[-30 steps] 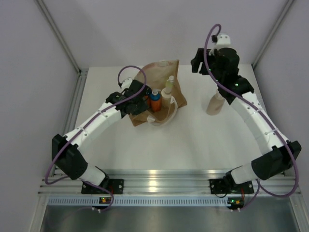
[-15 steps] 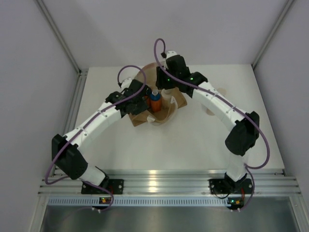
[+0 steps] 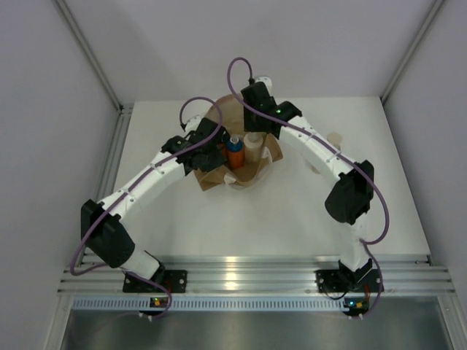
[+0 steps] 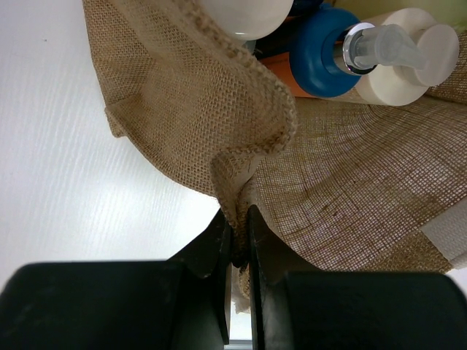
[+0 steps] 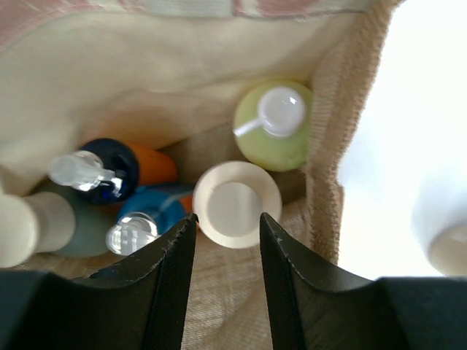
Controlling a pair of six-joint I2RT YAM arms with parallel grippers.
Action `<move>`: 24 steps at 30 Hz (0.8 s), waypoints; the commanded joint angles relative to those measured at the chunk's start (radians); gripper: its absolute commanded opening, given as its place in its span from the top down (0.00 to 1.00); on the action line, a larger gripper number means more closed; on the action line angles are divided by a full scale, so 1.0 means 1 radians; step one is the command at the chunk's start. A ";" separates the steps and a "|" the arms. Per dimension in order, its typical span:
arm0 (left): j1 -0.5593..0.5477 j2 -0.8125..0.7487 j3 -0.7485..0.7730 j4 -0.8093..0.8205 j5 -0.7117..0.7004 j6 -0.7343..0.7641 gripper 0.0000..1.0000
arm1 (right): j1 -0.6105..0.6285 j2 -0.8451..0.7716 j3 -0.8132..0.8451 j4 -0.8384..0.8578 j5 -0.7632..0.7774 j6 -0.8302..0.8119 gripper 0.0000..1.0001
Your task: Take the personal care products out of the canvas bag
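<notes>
Left gripper (image 4: 241, 227): jaws pinched tight on a fold of the canvas bag (image 4: 182, 102) rim, bottom centre of my left wrist view; the finger housings hide the cloth beneath. Right gripper (image 5: 228, 219): jaws spread, holding nothing, one finger either side of the cream bottle (image 5: 237, 204) cap at frame centre. I cannot tell whether they touch it. Bag contents from above: yellow-green bottle (image 5: 273, 124), upper right, against the bag wall; orange bottle (image 5: 146, 166) with dark blue cap and clear pump, left of centre; second blue cap (image 5: 157, 208) just below it, orange body partly showing; grey-green shape (image 5: 84, 227), lower left, partly under a pale cap (image 5: 14, 230) cut off by the frame edge. Tan bottle (image 3: 333, 137): outside the bag on the table (image 3: 292, 211), right of centre overhead, mostly hidden behind my right arm.
</notes>
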 commanded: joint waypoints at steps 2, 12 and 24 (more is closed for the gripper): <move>-0.002 0.046 0.010 -0.022 0.066 -0.003 1.00 | 0.007 0.064 0.106 -0.164 0.102 0.015 0.60; -0.002 0.053 0.012 -0.022 0.083 0.016 1.00 | -0.025 0.124 0.129 -0.185 0.030 0.021 0.47; 0.018 0.058 0.021 -0.022 0.101 0.055 1.00 | -0.043 0.184 0.178 -0.185 -0.011 0.007 0.45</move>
